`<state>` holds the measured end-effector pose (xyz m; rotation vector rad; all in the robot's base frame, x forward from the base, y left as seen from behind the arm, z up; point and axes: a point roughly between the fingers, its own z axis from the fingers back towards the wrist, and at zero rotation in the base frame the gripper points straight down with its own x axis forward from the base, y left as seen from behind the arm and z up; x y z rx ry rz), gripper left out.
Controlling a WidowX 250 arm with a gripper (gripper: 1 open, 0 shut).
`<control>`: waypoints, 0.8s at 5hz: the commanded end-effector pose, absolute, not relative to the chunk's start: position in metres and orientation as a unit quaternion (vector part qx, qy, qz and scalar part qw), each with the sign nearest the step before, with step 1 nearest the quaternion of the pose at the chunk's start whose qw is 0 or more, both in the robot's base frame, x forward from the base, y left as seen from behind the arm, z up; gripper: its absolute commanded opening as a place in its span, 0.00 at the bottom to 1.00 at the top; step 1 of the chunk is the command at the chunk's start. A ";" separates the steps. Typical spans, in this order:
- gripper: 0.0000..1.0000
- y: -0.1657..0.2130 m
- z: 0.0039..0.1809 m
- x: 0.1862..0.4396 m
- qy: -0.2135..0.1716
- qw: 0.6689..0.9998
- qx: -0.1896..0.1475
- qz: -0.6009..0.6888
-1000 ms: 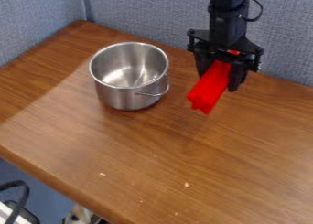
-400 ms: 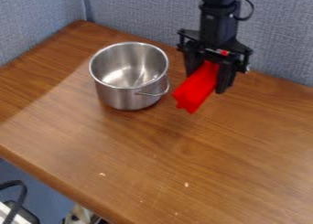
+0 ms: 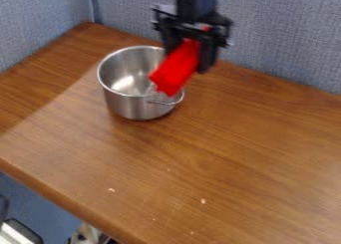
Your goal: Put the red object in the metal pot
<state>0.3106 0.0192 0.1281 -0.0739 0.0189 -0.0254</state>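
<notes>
The jaws pinch the block, which overlaps the pot in view; lowering and release remain.

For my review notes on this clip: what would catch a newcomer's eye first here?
The bright red block, tilted and held in the dark tool, in front of the pot's right side. Next, the shiny metal pot on the wooden table, left of the picture's middle.
</notes>
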 end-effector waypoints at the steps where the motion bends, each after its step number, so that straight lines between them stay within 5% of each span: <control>1: 0.00 0.054 0.145 0.314 -0.025 0.999 -0.017 0.020; 4: 0.00 0.071 0.128 0.318 -0.032 0.999 -0.004 0.028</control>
